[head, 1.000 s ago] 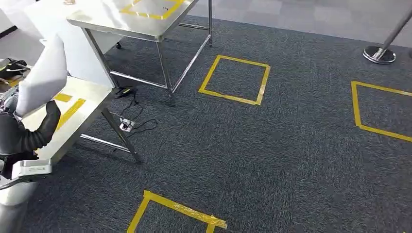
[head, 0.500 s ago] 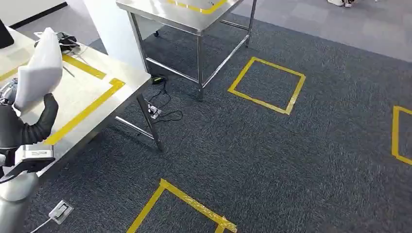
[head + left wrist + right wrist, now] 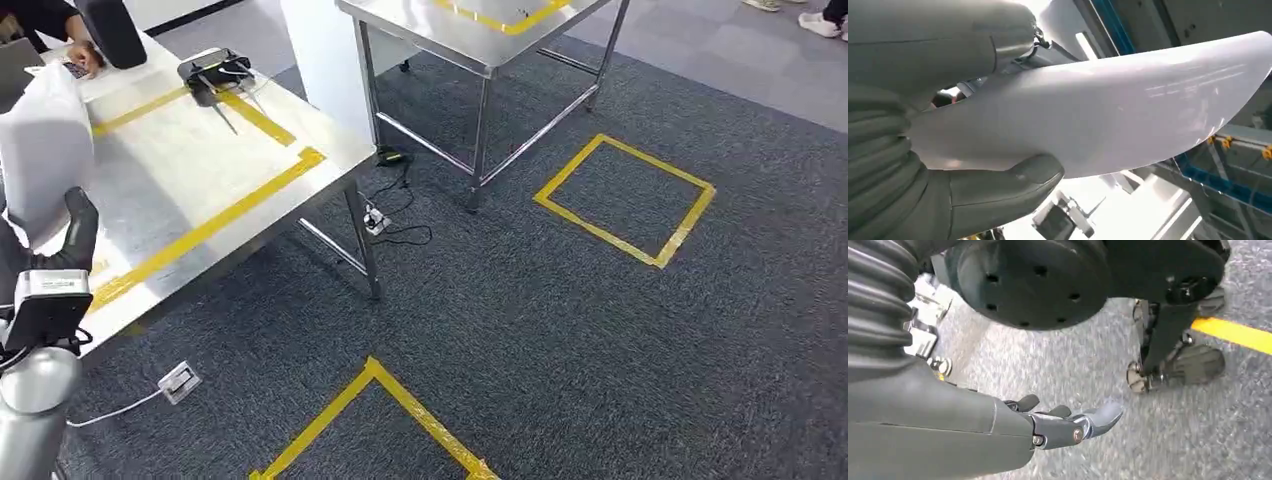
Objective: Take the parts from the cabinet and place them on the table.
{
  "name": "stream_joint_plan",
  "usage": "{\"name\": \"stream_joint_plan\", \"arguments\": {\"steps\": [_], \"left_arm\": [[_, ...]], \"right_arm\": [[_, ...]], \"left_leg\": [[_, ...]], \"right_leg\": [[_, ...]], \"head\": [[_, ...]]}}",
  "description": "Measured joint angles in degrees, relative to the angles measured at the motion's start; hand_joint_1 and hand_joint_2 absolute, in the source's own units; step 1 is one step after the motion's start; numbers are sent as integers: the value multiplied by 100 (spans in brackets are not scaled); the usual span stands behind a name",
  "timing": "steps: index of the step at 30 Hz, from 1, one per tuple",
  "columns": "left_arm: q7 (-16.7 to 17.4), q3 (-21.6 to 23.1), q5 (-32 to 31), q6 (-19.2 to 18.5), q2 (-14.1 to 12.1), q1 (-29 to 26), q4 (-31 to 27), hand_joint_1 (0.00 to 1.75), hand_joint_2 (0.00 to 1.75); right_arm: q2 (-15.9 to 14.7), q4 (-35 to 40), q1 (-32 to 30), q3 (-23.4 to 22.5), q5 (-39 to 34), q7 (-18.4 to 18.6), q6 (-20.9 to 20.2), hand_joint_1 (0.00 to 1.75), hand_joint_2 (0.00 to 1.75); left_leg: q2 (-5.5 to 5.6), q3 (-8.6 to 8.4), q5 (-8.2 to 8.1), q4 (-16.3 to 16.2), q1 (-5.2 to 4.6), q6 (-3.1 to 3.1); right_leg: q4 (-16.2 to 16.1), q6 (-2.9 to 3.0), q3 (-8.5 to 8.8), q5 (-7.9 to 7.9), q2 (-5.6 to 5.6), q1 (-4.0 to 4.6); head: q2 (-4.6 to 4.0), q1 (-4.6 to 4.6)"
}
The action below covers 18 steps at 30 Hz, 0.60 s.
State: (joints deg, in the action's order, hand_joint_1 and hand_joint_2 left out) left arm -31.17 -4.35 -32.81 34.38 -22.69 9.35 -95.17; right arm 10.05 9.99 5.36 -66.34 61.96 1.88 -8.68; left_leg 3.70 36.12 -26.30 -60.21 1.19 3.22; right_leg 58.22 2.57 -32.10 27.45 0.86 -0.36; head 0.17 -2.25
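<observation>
Carry leg, approx. mid-task. The left hand (image 3: 62, 235) is clamped on a white curved part (image 3: 42, 150), thumb on one face and the rest of the hand behind it; the left wrist view confirms the wrap, w/ the thumb pressed against the smooth white shell (image 3: 1108, 100). So pickup is done; the part is out of the cabinet, and no cabinet shows in the head view.

Landmark = steel table (image 3: 190, 170) w/ the yellow tape outline (image 3: 215, 220). The part is held up over the near-left edge of that table, above the surface, not touching it. It sits on the robot's side of the taped rectangle, partly covering the tape's near-left stretch. At the far end of the table: a black device w/ cables (image 3: 215, 68) and a person's hand and sleeve (image 3: 85, 45). A second steel table (image 3: 480, 35) stands beyond its far-right corner. A power strip (image 3: 178, 380) lies on the carpet below the table's near edge.

The right hand (image 3: 1068, 422) hangs low over the carpet, fingers apart and lightly curled, holding nothing.

Left to do, by my read: bring the part further over the table, lower it inside the taped area, let go. Whether more parts wait in the cabinet, can't tell.
</observation>
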Motion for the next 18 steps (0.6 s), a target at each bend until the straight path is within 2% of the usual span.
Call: {"name": "stream_joint_plan", "arguments": {"steps": [1, 2, 3, 4, 5, 6, 7, 8, 9, 10, 11, 13, 14, 15, 16, 17, 18], "left_arm": [[-11, 0, 19, 17, 15, 3, -15, 175, 175], [-17, 0, 37, 35, 31, -23, -31, 175, 175], [-22, 0, 37, 48, 53, -72, -42, 175, 175], [-20, 0, 31, 72, 81, -136, -65, 175, 175], [-22, 0, -20, 111, 107, -218, -107, 175, 175], [-20, -4, -70, 140, 125, -294, -166, 175, 175], [-22, -11, -116, 153, 136, -349, -223, 175, 175], [-22, -20, -134, 170, 153, -382, -273, 175, 175], [-24, -35, -149, 190, 175, -399, -326, 175, 175], [-28, -41, -162, 199, 199, -421, -371, 175, 175], [-30, -44, -164, 201, 219, -454, -409, 175, 175], [-59, -70, -50, 201, 232, -469, -424, 175, 175], [-81, -79, -13, 201, 236, -467, -437, 175, 175], [-131, -81, 50, 210, 241, -447, -446, 175, 175], [-166, -77, 91, 223, 253, -398, -444, 175, 175], [-205, -68, 120, 236, 278, -373, -444, 175, 175], [-234, -63, 138, 249, 295, -361, -439, 175, 175]], "right_arm": [[0, 0, -5, 0, 13, 0, -2, 0, 175], [0, 0, -14, 0, 33, 0, -9, 0, 175], [0, 0, -28, 0, 46, 0, -15, 0, 175], [0, 0, -37, 0, 61, 0, -18, 0, 175], [0, 0, -39, 2, 85, 0, -22, 0, 175], [0, 0, -38, 4, 90, 0, -26, 0, 175], [0, 0, -36, 4, 90, 0, -26, 0, 175], [0, 0, -34, 4, 90, 2, -26, 0, 175], [0, 0, -34, 4, 90, 0, -26, 0, 175], [-2, 0, -34, 6, 90, -2, -28, 0, 175], [-4, 0, -31, 7, 88, -15, -33, 0, 175], [-4, 0, -13, 4, 74, -19, -33, 0, 175], [-4, 0, -5, 4, 59, -28, -33, 0, 175], [-20, 0, -4, 4, 39, -46, -35, 0, 175], [-20, 0, -8, 4, 24, -52, -39, 0, 175], [-20, 0, -13, 4, 18, -50, -48, 0, 175], [-22, 0, -23, 4, -4, -50, -55, 0, 175]], "left_leg": [[-220, 174, -227, -359, -4, 19], [-301, 374, -449, -804, 1, 37], [-324, 570, -628, -1238, 5, 50], [-333, 695, -708, -1535, 5, 60], [-340, 677, -641, -1539, 5, 59], [-357, 510, -464, -1261, 4, 54], [-408, 228, -235, -770, 0, 44], [-584, -78, -39, -242, -14, 25], [-915, -253, -74, 136, -56, -30], [-873, -303, -44, 147, -74, -102], [-773, -279, -44, 128, -84, -145], [-613, -241, -26, 125, -94, -197], [-534, -267, 11, 168, -33, -247], [-478, -262, 29, 185, -18, -277], [-415, -245, 43, 183, -7, -311], [-348, -227, 47, 183, -5, -321], [-259, -207, 52, 178, -6, -327]], "right_leg": [[-4, 33, -1, 1, -78, 14], [-3, 46, -6, 9, -156, 27], [-2, 58, -7, 17, -236, 37], [0, 63, -10, 21, -317, 45], [1, 64, -7, 27, -404, 49], [4, 59, -1, 39, -482, 53], [15, 46, 9, 51, -560, 53], [33, 24, 23, 73, -627, 55], [58, -5, 36, 102, -694, 81], [83, -42, 42, 138, -748, 109], [69, -68, 57, 136, -811, 107], [51, -113, 100, 145, -967, 103], [67, -163, 104, 182, -964, 109], [199, -223, 57, 271, -557, 67], [506, -255, -79, 460, -270, 44], [950, -274, -295, 683, -143, 33], [1467, -287, -559, 896, -110, 27]], "head": [[0, -11], [0, -13], [0, -13], [0, -13], [0, -13], [0, -16], [0, -13], [0, -13], [0, -16], [0, -2], [0, -5], [0, -3], [0, -7], [0, 6], [0, 17], [0, 24], [0, 26]]}}
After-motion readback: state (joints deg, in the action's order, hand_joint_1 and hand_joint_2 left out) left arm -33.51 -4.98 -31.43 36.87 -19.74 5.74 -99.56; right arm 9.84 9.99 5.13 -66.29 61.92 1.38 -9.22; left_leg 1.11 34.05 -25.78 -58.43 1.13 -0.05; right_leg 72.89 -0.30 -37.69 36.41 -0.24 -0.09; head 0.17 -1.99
